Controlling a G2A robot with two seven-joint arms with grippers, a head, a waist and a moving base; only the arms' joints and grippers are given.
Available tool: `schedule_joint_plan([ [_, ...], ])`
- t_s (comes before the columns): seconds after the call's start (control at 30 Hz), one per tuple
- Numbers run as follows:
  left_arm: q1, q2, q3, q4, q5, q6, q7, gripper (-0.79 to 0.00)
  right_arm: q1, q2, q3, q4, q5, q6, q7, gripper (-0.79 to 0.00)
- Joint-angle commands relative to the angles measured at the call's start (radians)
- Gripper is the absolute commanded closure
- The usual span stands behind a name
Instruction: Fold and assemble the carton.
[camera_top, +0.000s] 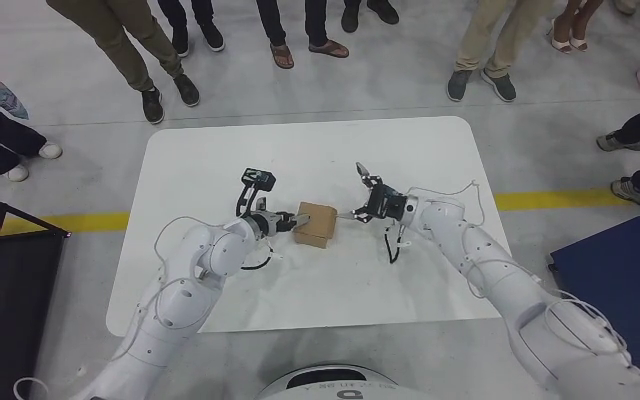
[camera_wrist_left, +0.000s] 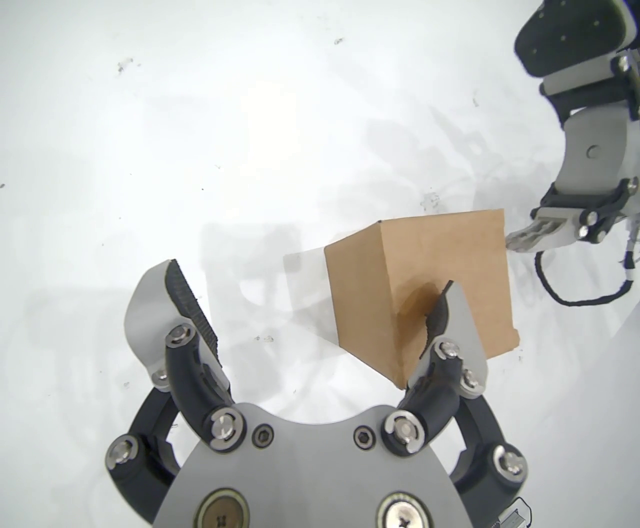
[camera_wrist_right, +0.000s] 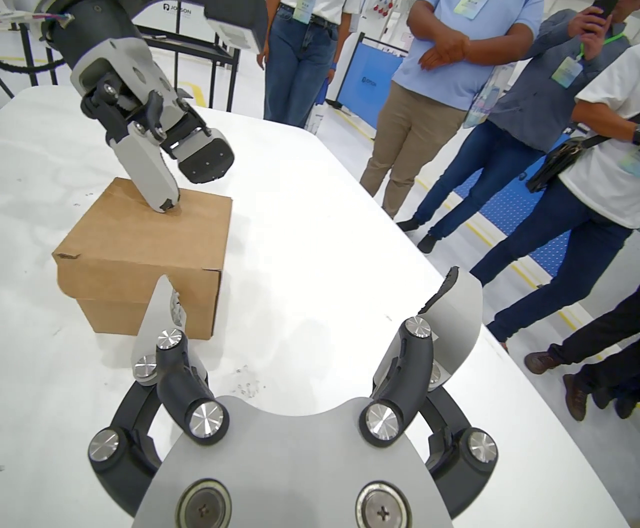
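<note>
My left pincer (camera_wrist_left: 310, 285) and right pincer (camera_wrist_right: 310, 280) both gape, empty; the carton (camera_top: 316, 224) looks light and crushable, so I'd hold its folded edges.

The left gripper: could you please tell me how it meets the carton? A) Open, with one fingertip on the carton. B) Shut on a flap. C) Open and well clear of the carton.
A: the left gripper is open, and one of its fingertips rests against the carton while the other stands off over the table.

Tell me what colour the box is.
The box is plain brown, clearest in the right wrist view.
</note>
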Motion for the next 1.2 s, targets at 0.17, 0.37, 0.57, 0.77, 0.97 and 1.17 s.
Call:
schedule_joint_plan([
  [0.17, 0.095, 0.005, -0.213, -0.012, -0.449, -0.062, 0.117, -0.785, -0.063, 0.048, 0.09, -0.119, -0.02, 0.023, -0.002, -0.785],
  [0.37, 0.117, 0.004, -0.279, 0.013, -0.689, -0.056, 0.062, -0.785, -0.117, 0.074, 0.147, -0.223, 0.003, -0.019, -0.026, -0.785],
  [0.57, 0.122, 0.0, -0.255, 0.039, -0.719, -0.083, 0.062, -0.785, -0.117, 0.074, 0.147, -0.223, 0.003, -0.019, -0.026, -0.785],
  [0.77, 0.066, -0.01, -0.218, 0.198, -0.923, -0.28, -0.049, -0.785, -0.145, 0.066, 0.148, -0.235, 0.046, 0.025, 0.025, -0.785],
  [0.97, -0.005, -0.016, -0.159, 0.316, -0.929, -0.397, -0.131, -0.742, -0.142, 0.054, 0.129, -0.22, 0.048, 0.025, 0.025, -0.785],
  [1.17, -0.073, -0.025, -0.105, 0.404, -0.883, -0.412, -0.116, -0.425, -0.136, 0.046, 0.123, -0.205, 0.043, 0.035, 0.021, -0.785],
])
